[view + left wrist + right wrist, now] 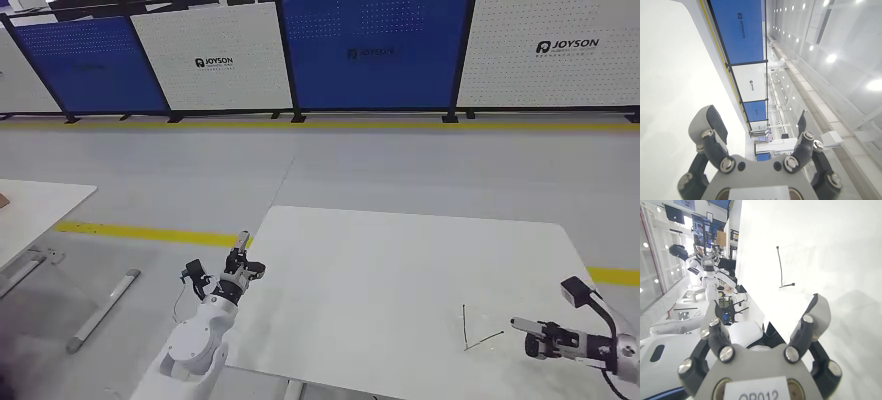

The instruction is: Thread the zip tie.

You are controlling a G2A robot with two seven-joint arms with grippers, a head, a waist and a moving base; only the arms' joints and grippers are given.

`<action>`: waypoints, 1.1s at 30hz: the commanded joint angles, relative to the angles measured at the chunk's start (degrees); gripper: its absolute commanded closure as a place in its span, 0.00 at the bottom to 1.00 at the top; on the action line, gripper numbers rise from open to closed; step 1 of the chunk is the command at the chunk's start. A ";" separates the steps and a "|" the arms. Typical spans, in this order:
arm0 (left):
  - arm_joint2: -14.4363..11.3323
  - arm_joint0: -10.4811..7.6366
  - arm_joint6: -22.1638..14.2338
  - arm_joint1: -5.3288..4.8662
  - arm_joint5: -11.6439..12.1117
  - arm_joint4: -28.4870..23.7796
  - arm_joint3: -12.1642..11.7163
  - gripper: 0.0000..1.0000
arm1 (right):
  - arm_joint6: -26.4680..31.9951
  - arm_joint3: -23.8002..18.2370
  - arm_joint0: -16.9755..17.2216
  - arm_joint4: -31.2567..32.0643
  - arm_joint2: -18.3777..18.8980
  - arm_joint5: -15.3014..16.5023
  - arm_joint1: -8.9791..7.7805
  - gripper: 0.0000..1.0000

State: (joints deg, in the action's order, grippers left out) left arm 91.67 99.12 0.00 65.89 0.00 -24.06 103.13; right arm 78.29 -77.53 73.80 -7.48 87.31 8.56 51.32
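Two thin black zip ties lie on the white table (400, 280) near its right front, meeting in a V. The longer zip tie (464, 326) (780, 266) has a small head at its far end. The shorter zip tie (485, 340) (787, 285) lies across its near end. My right gripper (518, 324) (765, 303) is open and hangs just right of the ties, pointing at them, with nothing between its fingers. My left gripper (241, 243) (758, 113) is open and holds nothing at the table's left edge, pointing away toward the panels.
Blue and white pegboard panels (375, 50) stand across the floor behind the table. A second white table (35, 205) stands off to the left. A yellow floor line (150, 234) runs past the table's far left corner.
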 commanded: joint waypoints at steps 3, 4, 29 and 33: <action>0.00 0.00 0.00 0.00 0.00 0.00 0.00 0.00 | -2.85 2.56 -3.20 2.85 -3.00 -0.13 0.31 0.00; 0.00 0.00 0.00 0.00 0.00 0.00 0.00 0.00 | -2.90 3.00 -3.73 2.94 -3.63 0.48 0.39 0.00; 0.00 0.00 0.00 0.00 0.00 0.00 0.00 0.00 | 0.25 5.16 -6.09 1.97 -7.43 2.32 0.68 0.00; 0.00 0.00 0.00 0.00 0.00 0.00 0.00 0.00 | -0.18 5.65 -7.03 2.21 -8.98 1.36 0.81 0.00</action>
State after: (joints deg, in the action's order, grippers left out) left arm 91.67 99.12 0.00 65.89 0.00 -24.06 103.13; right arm 78.57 -72.30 67.10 -5.26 78.71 10.30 52.07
